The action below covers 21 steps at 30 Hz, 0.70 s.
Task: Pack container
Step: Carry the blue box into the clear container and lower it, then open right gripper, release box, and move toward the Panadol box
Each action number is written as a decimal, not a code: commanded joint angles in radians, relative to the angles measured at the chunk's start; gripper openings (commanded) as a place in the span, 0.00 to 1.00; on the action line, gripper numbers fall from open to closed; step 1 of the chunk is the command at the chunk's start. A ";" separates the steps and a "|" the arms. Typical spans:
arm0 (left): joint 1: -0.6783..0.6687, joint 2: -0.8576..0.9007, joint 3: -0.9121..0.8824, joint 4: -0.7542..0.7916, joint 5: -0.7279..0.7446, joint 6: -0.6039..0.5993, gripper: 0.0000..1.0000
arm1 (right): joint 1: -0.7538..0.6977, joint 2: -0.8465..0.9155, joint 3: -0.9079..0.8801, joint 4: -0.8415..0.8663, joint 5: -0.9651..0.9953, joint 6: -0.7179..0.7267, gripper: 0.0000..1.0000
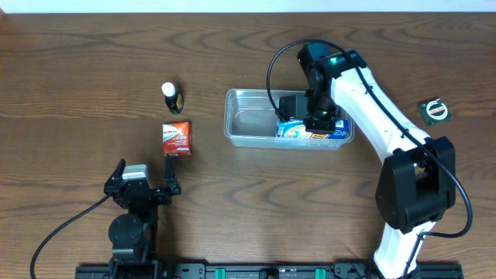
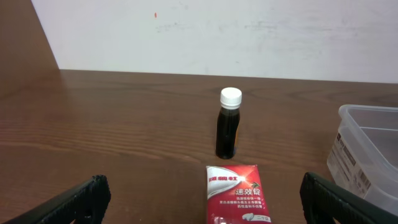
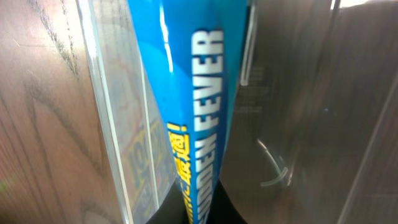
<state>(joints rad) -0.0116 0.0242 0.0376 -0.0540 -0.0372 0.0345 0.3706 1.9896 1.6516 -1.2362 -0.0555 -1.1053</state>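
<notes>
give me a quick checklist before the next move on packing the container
1. Blue pack inside the container: ok, it sits at the right end.
2. Right fingers clear of the pack: not ok, they are shut on it down in the container.
3. Left fingers open: ok.
4. Red packet lined up for the left fingers: ok, it lies flat just ahead of them, untouched.
5. Bottle upright and apart from the packet: ok.
6. Room left in the container: ok, its left half is bare.
</notes>
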 commanded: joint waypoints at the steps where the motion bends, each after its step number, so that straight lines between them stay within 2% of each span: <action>1: 0.000 0.001 -0.033 -0.015 -0.019 0.014 0.98 | -0.007 -0.007 -0.005 -0.001 -0.021 0.002 0.09; 5: 0.000 0.002 -0.033 -0.015 -0.019 0.014 0.98 | -0.007 -0.007 -0.005 -0.001 -0.021 0.002 0.25; 13: 0.000 0.002 -0.033 -0.015 -0.019 0.014 0.98 | -0.007 -0.007 -0.005 0.009 -0.020 0.013 0.40; 15: 0.000 0.002 -0.033 -0.015 -0.019 0.014 0.98 | -0.007 -0.007 -0.005 0.014 -0.019 0.013 0.48; 17: 0.000 0.001 -0.033 -0.015 -0.019 0.014 0.98 | -0.007 -0.007 -0.005 0.019 -0.015 0.014 0.50; 21: 0.000 0.001 -0.033 -0.015 -0.019 0.014 0.98 | -0.007 -0.007 -0.005 0.069 0.064 0.076 0.57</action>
<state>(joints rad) -0.0116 0.0246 0.0376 -0.0540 -0.0372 0.0345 0.3702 1.9896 1.6470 -1.1870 -0.0437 -1.0748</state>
